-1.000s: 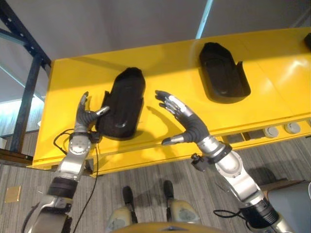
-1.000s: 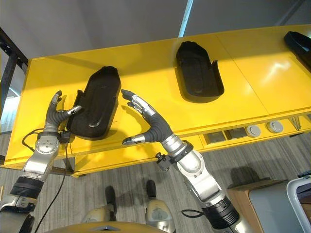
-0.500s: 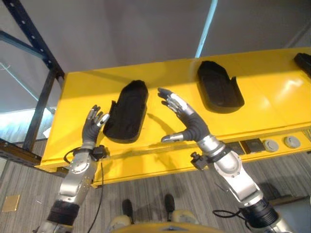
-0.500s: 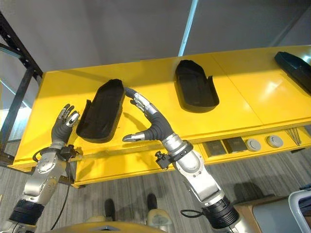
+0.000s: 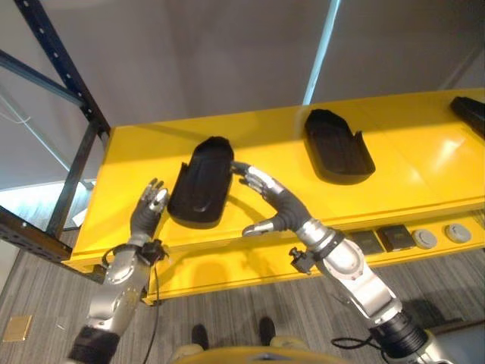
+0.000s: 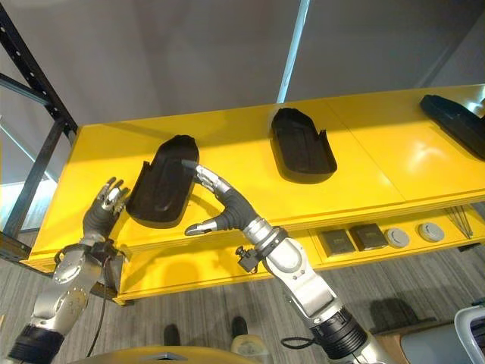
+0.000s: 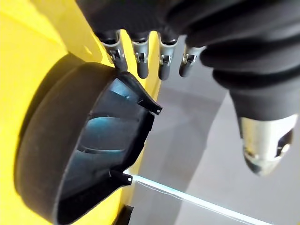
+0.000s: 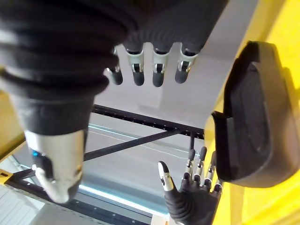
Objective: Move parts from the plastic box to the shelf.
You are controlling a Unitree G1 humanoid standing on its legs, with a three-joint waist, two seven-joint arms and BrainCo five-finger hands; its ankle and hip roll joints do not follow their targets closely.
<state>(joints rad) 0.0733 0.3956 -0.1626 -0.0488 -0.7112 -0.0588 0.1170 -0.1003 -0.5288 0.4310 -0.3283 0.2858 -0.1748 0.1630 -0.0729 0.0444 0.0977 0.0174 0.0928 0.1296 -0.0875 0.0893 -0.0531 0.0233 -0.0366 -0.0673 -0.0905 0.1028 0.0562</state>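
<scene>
A black moulded part lies on the yellow shelf, towards its left end. My left hand is open just off the part's left edge, fingers straight and apart from it; its wrist view shows the part beyond the fingers. My right hand is open on the part's right side, fingertips reaching its rim and thumb pointing left below it. The right wrist view shows the part and my left hand past it. Nothing is held.
A second black part lies mid-shelf and a third at the right end. Small dark squares and grey round pieces sit on the lower ledge. A dark rack upright stands at the left.
The camera has shifted. My left hand has come off the part's left edge and drawn back slightly. My right hand has moved in until its fingertips reach the part's right rim.
</scene>
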